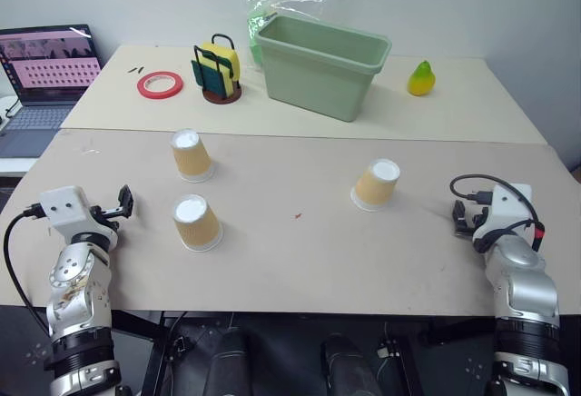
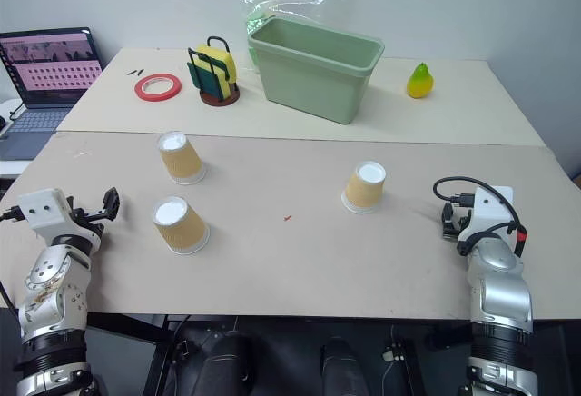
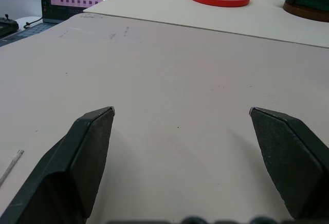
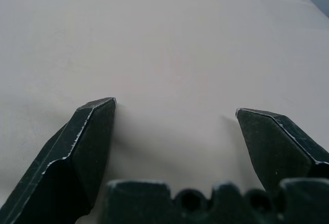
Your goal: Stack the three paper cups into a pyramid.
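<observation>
Three tan ribbed paper cups stand upside down and apart on the near table: one at the back left (image 1: pixel 192 155), one nearer on the left (image 1: pixel 196 222), one on the right (image 1: pixel 377 183). No pyramid stands. My left gripper (image 1: pixel 125 202) hovers at the table's left side, left of the nearer left cup, open with nothing between its fingers (image 3: pixel 90 147). Over at the table's right side, right of the right cup, my right gripper (image 1: pixel 465 218) is open and empty too, as its fingers (image 4: pixel 87 142) show.
On the far table stand a green tub (image 1: pixel 320 63), a plastic bag behind it, a sponge holder (image 1: pixel 218 74), a red tape roll (image 1: pixel 160 84) and a toy pear (image 1: pixel 420 79). A laptop (image 1: pixel 45 74) sits at the far left.
</observation>
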Controlling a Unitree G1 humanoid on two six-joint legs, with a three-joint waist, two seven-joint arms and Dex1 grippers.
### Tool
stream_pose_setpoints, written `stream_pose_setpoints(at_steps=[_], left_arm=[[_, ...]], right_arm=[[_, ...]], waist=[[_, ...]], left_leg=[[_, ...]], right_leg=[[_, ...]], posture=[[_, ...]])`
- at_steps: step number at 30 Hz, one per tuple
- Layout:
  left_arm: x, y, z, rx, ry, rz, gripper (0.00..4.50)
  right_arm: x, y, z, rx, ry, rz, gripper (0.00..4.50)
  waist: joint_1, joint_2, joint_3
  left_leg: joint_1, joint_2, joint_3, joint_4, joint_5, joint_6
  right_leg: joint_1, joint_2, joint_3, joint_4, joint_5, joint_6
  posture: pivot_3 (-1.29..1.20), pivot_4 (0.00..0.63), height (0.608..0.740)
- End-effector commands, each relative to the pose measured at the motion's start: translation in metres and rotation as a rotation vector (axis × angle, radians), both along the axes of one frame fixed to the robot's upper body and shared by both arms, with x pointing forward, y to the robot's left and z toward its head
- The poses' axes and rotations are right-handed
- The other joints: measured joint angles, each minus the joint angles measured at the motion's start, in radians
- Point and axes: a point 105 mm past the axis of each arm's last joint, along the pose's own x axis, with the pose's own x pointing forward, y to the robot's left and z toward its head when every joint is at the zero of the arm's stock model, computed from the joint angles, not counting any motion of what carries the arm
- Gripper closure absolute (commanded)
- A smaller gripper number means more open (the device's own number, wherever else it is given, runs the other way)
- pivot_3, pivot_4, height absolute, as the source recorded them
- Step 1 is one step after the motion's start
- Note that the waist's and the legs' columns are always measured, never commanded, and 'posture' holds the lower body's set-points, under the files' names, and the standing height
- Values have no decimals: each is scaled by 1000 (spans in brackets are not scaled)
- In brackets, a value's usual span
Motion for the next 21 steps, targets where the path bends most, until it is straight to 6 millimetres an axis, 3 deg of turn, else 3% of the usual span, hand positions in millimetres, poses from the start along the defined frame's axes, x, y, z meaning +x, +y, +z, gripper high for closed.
stream_pose_setpoints(at_steps=[1, 4, 7, 10, 12, 14, 15, 18, 21], left_arm=[[-1, -1, 12, 45, -28, -23, 0], [-9, 0, 6, 49, 9, -65, 0], [-16, 4, 5, 60, 23, -77, 0], [-19, 6, 6, 65, 32, -81, 0], [-22, 7, 4, 68, 44, -84, 0], [-24, 7, 1, 72, 62, -91, 0], [-26, 6, -2, 76, 76, -103, 0], [-30, 3, -5, 88, 107, -139, 0], [-41, -7, -10, 141, 175, -256, 0]], right_arm=[[2, 0, 10, -21, -35, 5, 68], [0, -14, 24, -27, -52, 7, 68], [-5, -15, 59, 57, -111, 169, 68], [-20, 14, 104, 131, -159, 483, 68], [-50, 54, 146, 146, -213, 802, 68], [-80, 92, 168, 134, -219, 1081, 68], [-92, 119, 173, 127, -202, 1239, 68], [-115, 170, 169, 116, -115, 1509, 68], [-120, 213, 125, -55, 112, 1654, 68]], waist=[[0, 0, 0], [-3, 0, 0], [-2, 1, 0], [1, 4, 1], [1, 4, 1], [1, 4, 0], [1, 3, 0], [-8, -1, -2], [-12, -3, -3]], left_leg=[[0, 0, 0, 0, 0, 0], [0, 0, 0, 0, 0, 0], [0, 0, 0, 0, 0, 0], [0, 0, 0, 0, 0, 0], [0, 0, 0, 0, 0, 0], [0, 0, 0, -1, 0, 0], [0, 0, -1, -1, 0, 0], [3, 0, -1, -1, -1, 0], [7, 1, -1, -1, -1, 0]], right_leg=[[0, 0, 0, 0, 0, 0], [0, 0, 0, 0, 0, 0], [-1, 0, 0, 0, 0, 0], [-1, 0, 0, 1, 0, 0], [0, 0, 0, 1, -1, 0], [0, 0, 0, 1, -1, 0], [1, 0, 0, 1, -1, -1], [3, 0, 0, 0, -1, -1], [3, 0, 0, -2, -4, -7]], posture=[[0, 150, 656], [0, 150, 656], [0, 150, 656], [0, 150, 656], [0, 150, 656], [0, 150, 656], [0, 150, 656], [0, 150, 656], [0, 150, 656]])
